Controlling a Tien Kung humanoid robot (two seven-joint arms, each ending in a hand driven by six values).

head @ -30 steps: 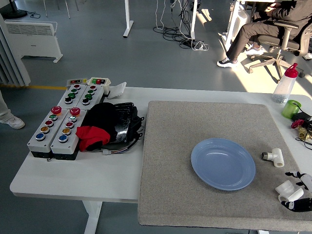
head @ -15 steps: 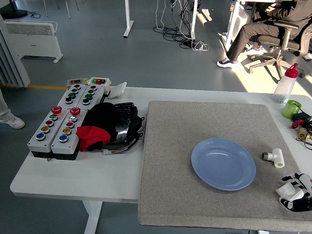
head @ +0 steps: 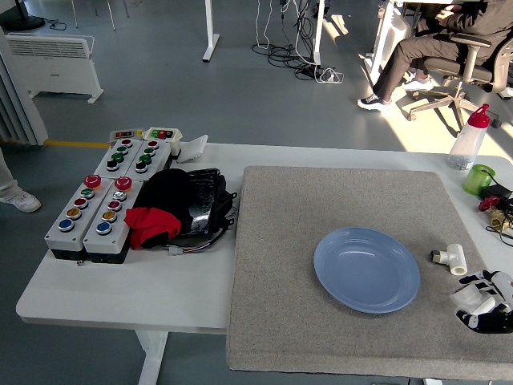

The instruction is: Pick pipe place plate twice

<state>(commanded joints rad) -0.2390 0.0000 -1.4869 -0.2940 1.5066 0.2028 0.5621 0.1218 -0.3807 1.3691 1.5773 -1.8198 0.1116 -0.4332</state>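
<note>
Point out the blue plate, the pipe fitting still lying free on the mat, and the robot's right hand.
plate [head: 366, 269], head view, bare centre of the dish.
free pipe fitting [head: 453, 258], head view, middle of its white body.
right hand [head: 485, 300], head view, middle of the hand, fingers around another white fitting.

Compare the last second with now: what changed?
The right hand closed its fingers around the near pipe fitting and lifted it slightly toward the plate. The far pipe fitting, plate and button boxes stayed put.
</note>
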